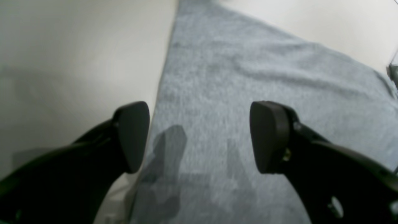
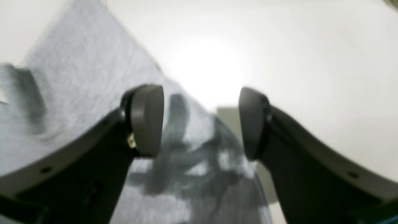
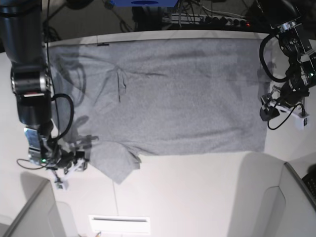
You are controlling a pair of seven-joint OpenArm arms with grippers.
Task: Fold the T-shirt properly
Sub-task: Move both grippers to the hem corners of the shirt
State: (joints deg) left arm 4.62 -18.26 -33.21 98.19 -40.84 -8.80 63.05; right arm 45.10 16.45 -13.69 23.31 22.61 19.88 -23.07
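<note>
1. Left gripper (image 1: 199, 137): jaws spread wide, nothing between the pads, held high over the T-shirt's (image 1: 248, 93) side edge.
2. Right gripper (image 2: 201, 121): jaws wide apart, empty, poised over the sleeve.
3. Left arm (image 3: 291, 59): bent at the table's right edge.
4. Right arm (image 3: 29, 74): reaching down along the left edge.

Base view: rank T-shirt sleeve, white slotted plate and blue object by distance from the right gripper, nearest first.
From the right gripper, at the view's left:
1. T-shirt sleeve, just beside it, toward the table's middle.
2. White slotted plate, at the bottom edge of the view.
3. Blue object, beyond the table's far edge, at the top.
</note>
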